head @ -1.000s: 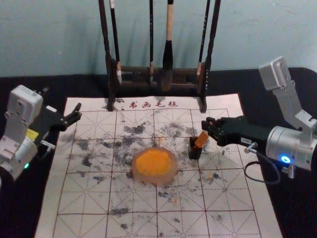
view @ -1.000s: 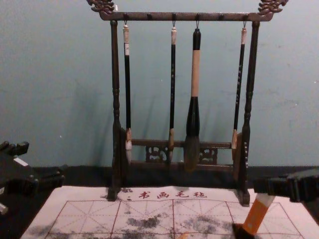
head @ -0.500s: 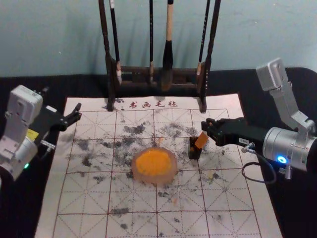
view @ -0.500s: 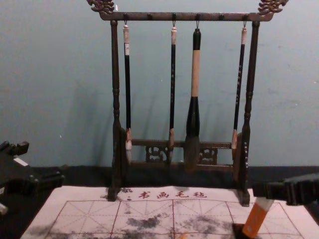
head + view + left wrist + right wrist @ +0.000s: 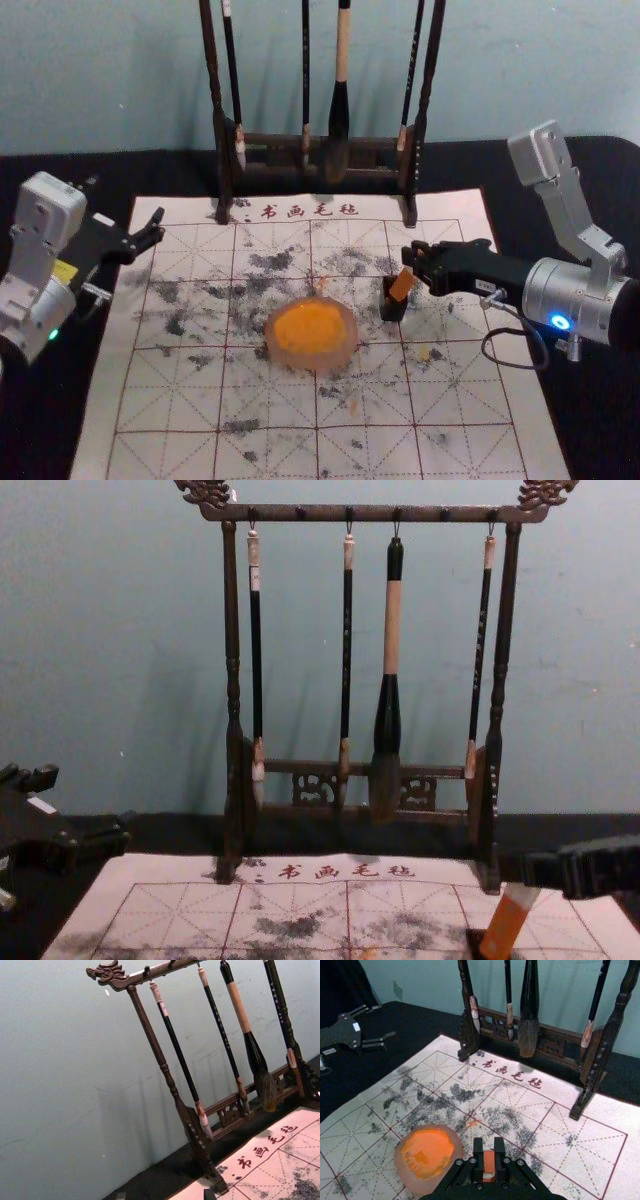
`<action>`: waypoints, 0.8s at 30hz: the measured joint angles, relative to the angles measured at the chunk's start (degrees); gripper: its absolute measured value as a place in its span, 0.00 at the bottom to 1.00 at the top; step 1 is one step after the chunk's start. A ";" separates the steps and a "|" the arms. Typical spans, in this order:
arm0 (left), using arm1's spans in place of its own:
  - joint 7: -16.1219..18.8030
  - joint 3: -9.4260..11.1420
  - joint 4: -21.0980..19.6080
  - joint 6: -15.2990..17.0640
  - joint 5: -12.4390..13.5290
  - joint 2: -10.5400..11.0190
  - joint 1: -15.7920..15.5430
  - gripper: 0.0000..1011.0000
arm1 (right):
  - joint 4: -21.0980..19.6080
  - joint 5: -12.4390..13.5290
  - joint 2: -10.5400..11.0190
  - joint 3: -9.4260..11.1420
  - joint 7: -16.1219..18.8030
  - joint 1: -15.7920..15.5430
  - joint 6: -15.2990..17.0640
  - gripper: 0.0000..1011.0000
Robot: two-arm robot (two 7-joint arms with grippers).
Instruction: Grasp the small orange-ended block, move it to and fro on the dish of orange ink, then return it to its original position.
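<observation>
My right gripper (image 5: 409, 256) is shut on the small orange-ended block (image 5: 402, 285); in the right wrist view the gripper (image 5: 489, 1146) has the block (image 5: 489, 1162) between its fingers. The block leans, its orange end down over the small black holder (image 5: 393, 309). Whether that end is inside the holder, I cannot tell. In the chest view the pale upper part of the block (image 5: 506, 927) meets the gripper. Left of the holder lies the dish of orange ink (image 5: 349, 352). Parked at the mat's left edge, my left gripper (image 5: 156, 228) is open.
A dark wooden rack (image 5: 270, 148) with several hanging brushes stands behind, its feet on the far edge of the gridded mat (image 5: 270, 450). Ink stains mark the mat around the dish. The black cloth (image 5: 60, 410) extends past both sides of the mat.
The right gripper has shifted slightly left and down, carrying the block lower toward the black holder. The left arm and the dish have stayed in place.
</observation>
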 joint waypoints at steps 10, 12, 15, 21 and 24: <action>0.00 0.00 0.00 0.00 0.00 0.00 0.00 0.99 | 0.77 -0.21 -0.60 -0.49 -0.54 0.51 -0.09 0.12; 0.00 0.00 0.00 0.00 0.00 0.00 0.00 0.99 | 0.91 -0.28 -0.69 -0.57 -0.55 0.61 -0.15 0.12; 0.00 0.00 0.00 0.00 0.00 0.00 0.00 0.99 | 1.10 -0.51 -0.77 -0.70 -0.57 0.70 -0.30 0.12; 0.00 0.00 0.00 0.00 0.00 0.00 0.00 0.99 | 1.34 -1.26 -0.72 -1.07 -0.51 0.88 -0.54 0.12; 0.00 0.00 0.00 0.00 0.00 0.00 0.00 0.99 | 1.43 -2.05 -0.68 -1.28 -0.50 0.91 -0.74 0.12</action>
